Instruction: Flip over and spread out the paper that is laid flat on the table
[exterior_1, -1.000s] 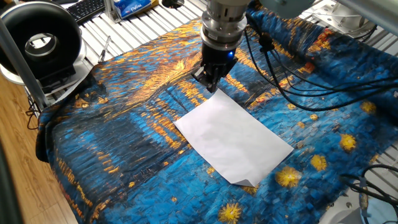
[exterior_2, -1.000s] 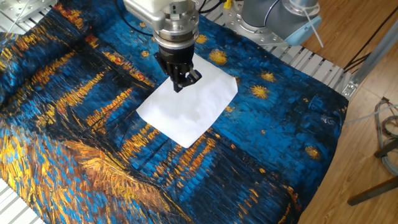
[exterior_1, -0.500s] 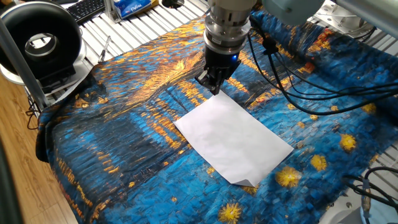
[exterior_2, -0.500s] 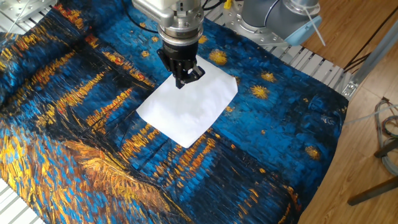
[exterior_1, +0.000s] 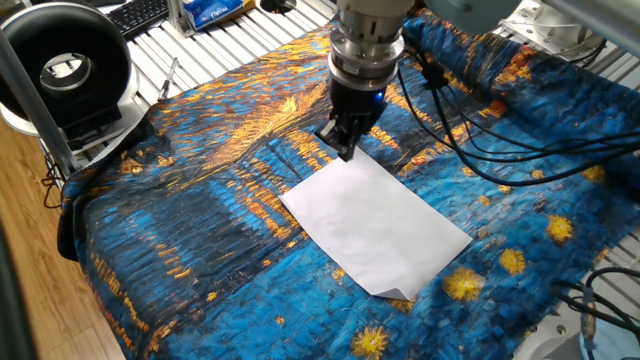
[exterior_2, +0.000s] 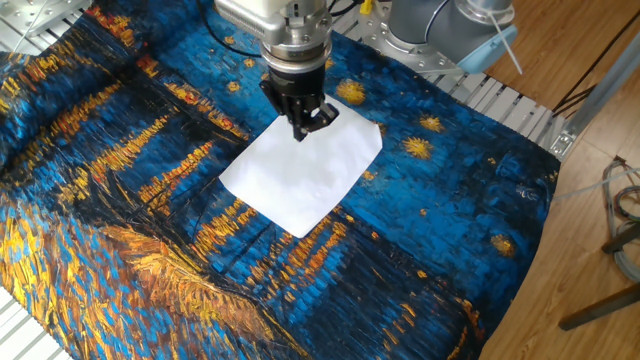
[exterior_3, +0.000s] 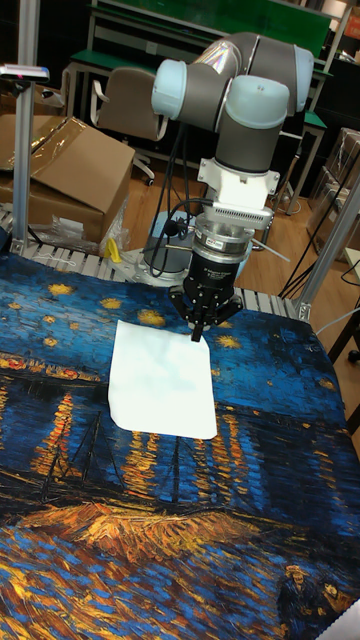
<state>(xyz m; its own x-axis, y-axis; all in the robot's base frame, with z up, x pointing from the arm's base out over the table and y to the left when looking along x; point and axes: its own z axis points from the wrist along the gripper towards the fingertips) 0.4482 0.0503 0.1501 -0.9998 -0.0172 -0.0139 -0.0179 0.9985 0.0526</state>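
Gripper (exterior_1: 344, 150) tips seemingly closed, empty, high above paper's middle; table (exterior_1: 180, 230) open around

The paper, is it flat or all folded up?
Flat and spread out. The paper lies open on the table, one corner slightly curled. The tool is well above its middle.

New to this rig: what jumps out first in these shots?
The cloth: a blue-and-orange painterly print with yellow stars, draped over the whole table. A white paper lies flat mid-cloth, one near corner curled in one fixed view. The arm's pincer points down at the paper's middle, fingers close together; it hovers well above the sheet.
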